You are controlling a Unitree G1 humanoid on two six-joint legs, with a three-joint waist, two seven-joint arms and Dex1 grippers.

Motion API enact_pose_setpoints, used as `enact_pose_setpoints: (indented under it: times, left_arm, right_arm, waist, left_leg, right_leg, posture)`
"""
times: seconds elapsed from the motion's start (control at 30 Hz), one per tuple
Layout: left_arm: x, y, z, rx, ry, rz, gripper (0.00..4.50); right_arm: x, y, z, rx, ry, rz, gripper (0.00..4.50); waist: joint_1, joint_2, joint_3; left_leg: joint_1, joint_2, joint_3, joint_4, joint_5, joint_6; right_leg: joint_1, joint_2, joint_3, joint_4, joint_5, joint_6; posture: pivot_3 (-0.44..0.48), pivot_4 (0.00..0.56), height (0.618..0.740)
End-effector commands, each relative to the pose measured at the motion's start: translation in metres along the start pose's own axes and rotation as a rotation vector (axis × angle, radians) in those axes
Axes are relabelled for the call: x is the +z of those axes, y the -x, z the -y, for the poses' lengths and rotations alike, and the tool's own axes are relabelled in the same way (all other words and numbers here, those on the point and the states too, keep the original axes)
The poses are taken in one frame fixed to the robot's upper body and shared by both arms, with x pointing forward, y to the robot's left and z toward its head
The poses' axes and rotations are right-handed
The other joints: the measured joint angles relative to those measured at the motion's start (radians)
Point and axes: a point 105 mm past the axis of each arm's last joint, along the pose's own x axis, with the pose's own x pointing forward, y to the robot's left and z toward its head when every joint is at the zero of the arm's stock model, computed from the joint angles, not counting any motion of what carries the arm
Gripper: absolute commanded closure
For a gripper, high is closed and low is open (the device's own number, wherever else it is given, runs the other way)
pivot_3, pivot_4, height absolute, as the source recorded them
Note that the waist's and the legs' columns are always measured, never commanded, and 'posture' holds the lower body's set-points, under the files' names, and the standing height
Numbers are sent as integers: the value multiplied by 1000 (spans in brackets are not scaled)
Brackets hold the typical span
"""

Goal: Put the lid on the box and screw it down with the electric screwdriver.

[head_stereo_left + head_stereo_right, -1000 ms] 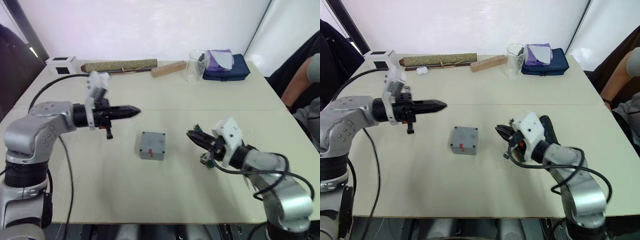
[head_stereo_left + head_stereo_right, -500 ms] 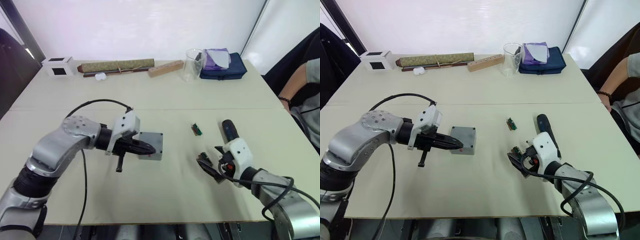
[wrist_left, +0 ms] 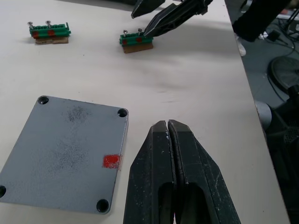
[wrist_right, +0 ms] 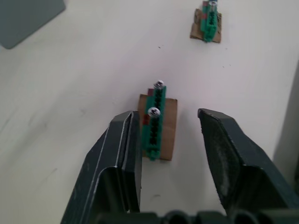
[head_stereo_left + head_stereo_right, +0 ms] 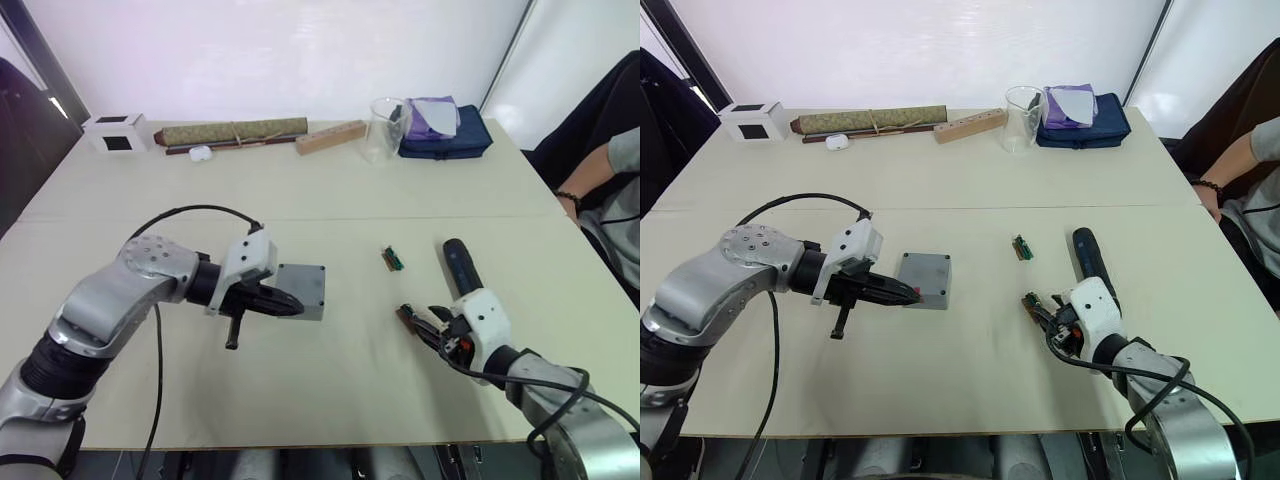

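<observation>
box [image 5: 925, 280] left of electric screwdriver [image 5: 1086, 254], bit holders [image 5: 1022, 247] between

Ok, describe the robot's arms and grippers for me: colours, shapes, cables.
Both arms are built of rounded silver-grey metal segments with black joints. Each wrist carries a white boxy housing, and a black cable loops from it back along the arm. The left gripper and the right gripper each have two thick black fingers that taper toward the tips, matte and slightly scuffed. I see no markings on them.
</observation>
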Motion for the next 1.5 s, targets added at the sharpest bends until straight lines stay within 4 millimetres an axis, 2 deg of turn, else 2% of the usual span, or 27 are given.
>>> enact_pose_setpoints:
  times: [0.03,0.13,0.23,0.27,0.3,0.33,0.57,0.83,0.97,1.07,1.13,1.23,1.5]
  left_arm:
    - [3,2,0,11,-20,15,4500]
    - [3,1,0,12,-20,16,4500]
    - [3,0,1,12,-20,17,4500]
    - [4,0,1,13,-21,18,4500]
    - [4,0,1,14,-20,18,4500]
    - [4,0,1,15,-20,18,4500]
    - [4,1,-1,26,-17,19,4500]
    - [2,11,-15,86,13,31,4500]
    - [2,23,-28,152,47,56,4500]
    - [-1,46,-42,245,129,109,4500]
    - [-7,56,-45,299,165,123,4500]
    - [-11,64,-44,348,216,168,4500]
    - [-22,61,-30,405,279,199,4500]
  right_arm:
    - [12,0,-2,5,19,50,2317]
    - [12,-1,-6,18,24,45,2317]
    - [6,-2,-7,22,36,25,3000]
    - [5,-3,-7,22,40,21,3496]
    - [5,-3,-7,22,42,20,3721]
    - [4,-4,-7,22,43,19,4366]
    - [6,-4,-5,7,45,36,4366]
    - [26,3,-2,5,64,102,4366]
    - [46,11,-3,28,92,150,4366]
    - [78,13,-12,108,150,220,4366]
    - [97,3,-26,193,156,278,4366]
    - [113,-16,-42,284,131,317,4366]
    - [116,-56,-68,435,107,312,4366]
  waist:
    - [0,0,0]
    - [0,0,0]
    - [0,0,0]
    - [0,0,0]
    - [0,0,0]
    - [0,0,0]
    - [0,0,0]
    - [0,0,0]
    - [0,0,0]
    - [-4,0,0]
    - [-10,0,1]
    - [-6,0,1]
    - [1,0,2]
  left_leg:
    - [0,0,0,0,0,0]
    - [0,0,0,0,0,0]
    - [0,0,0,0,0,0]
    - [0,0,0,0,0,0]
    - [0,0,0,0,0,0]
    - [0,0,0,0,0,0]
    - [0,0,0,0,0,0]
    - [0,0,0,0,0,0]
    - [0,0,0,0,0,0]
    - [0,0,0,0,0,0]
    - [0,0,0,0,0,0]
    - [1,1,-1,-1,0,0]
    - [-1,0,-1,0,0,0]
  right_leg:
    - [0,0,0,0,0,0]
    - [0,0,0,0,0,0]
    - [0,0,0,0,0,0]
    - [0,0,0,0,0,0]
    - [0,0,0,0,0,0]
    - [0,0,0,0,0,0]
    - [0,0,0,0,0,0]
    - [0,0,0,0,0,0]
    - [0,0,0,0,0,0]
    - [0,0,0,0,0,0]
    - [0,1,0,0,2,3]
    - [0,1,0,1,2,3]
    - [0,-2,0,0,2,2]
  posture:
    - [0,150,740]
    - [0,150,740]
    - [0,150,740]
    - [0,150,740]
    - [0,150,740]
    - [0,150,740]
    - [0,150,740]
    - [0,150,740]
    - [0,150,740]
    - [0,150,740]
    - [0,150,740]
    - [0,150,740]
    - [0,150,740]
